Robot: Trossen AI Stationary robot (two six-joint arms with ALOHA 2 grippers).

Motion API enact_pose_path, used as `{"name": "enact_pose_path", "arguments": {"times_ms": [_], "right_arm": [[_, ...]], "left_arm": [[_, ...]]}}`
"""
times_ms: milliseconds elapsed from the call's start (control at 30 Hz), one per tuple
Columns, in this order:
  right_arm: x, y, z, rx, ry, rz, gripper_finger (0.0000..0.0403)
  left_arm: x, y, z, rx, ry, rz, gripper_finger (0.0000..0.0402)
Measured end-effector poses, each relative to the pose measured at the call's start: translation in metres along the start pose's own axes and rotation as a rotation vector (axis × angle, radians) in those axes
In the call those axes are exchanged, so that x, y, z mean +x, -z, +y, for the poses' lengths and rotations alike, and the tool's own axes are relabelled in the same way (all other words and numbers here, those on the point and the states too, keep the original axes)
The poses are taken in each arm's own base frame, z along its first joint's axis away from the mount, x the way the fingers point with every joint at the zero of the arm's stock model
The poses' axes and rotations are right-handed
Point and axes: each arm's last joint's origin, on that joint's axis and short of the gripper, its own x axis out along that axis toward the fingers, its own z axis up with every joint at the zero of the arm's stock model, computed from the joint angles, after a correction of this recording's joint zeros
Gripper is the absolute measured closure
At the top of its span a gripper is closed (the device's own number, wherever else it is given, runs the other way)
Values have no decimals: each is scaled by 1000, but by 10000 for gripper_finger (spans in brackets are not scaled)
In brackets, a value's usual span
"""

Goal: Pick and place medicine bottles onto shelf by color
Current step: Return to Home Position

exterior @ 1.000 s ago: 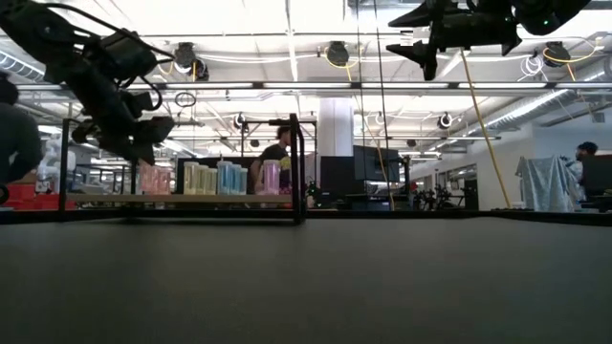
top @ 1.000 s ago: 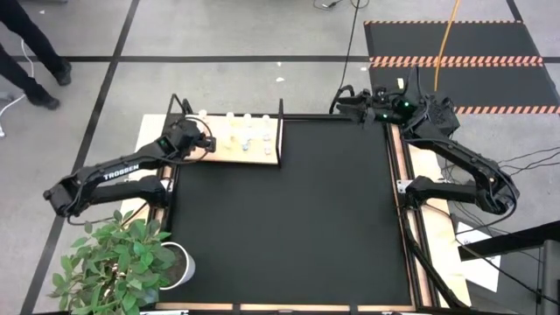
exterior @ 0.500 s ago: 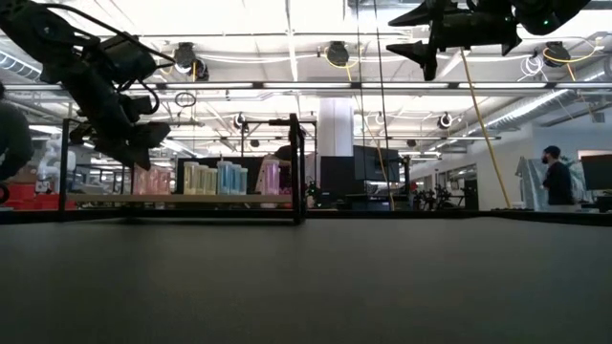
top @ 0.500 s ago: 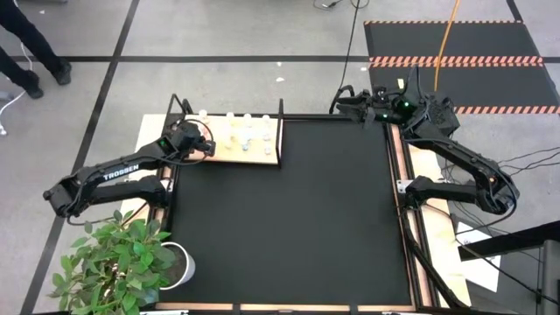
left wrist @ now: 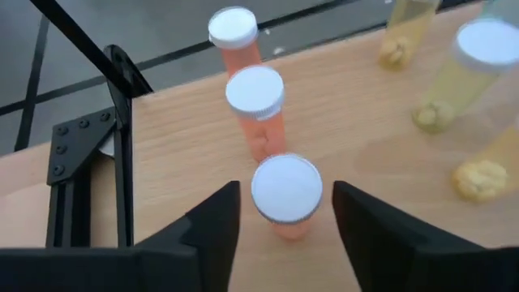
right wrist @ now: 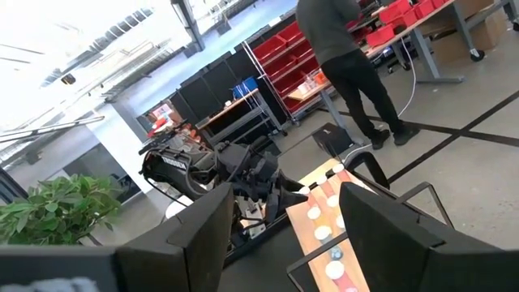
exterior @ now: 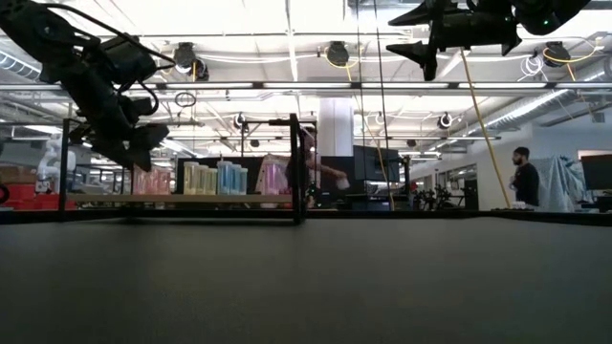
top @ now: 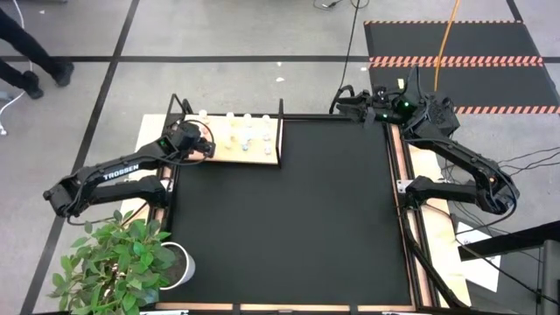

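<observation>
left gripper point(top: 199, 143) has drawn back slightly toward the left end of the shelf point(top: 265, 156) since a second ago. its jaws are wide open and empty, with the nearest pink bottle point(left wrist: 285, 191) untouched between them. three pink bottles stand in a row on the shelf, yellow bottles point(left wrist: 466, 65) beside them. right gripper point(top: 344, 103) is unmoved at the far right corner, jaws apart, empty.

Robotics workshop; red parts bins point(right wrist: 282, 47); workbench point(right wrist: 444, 24); hazard-taped floor mat point(top: 455, 39)
</observation>
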Motion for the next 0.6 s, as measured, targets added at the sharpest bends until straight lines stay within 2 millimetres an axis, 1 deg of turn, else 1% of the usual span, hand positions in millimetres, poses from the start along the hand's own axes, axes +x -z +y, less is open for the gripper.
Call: {"name": "enact_pose_path", "arguments": {"times_ms": [100,267,367,467,600], "right_arm": [[0,0,0,9,0,0,179],[0,0,0,17,1,-1,179],[0,0,0,19,2,-2,179],[1,0,1,19,-7,-6,179],[7,2,15,-24,-80,-14,179]], "left_arm": [[-4,-5,0,21,11,20,175],[-21,-26,-1,84,80,66,128],[-35,-43,0,125,123,82,108],[-51,-60,0,124,190,83,93],[-81,-93,-1,98,395,22,83]]}}
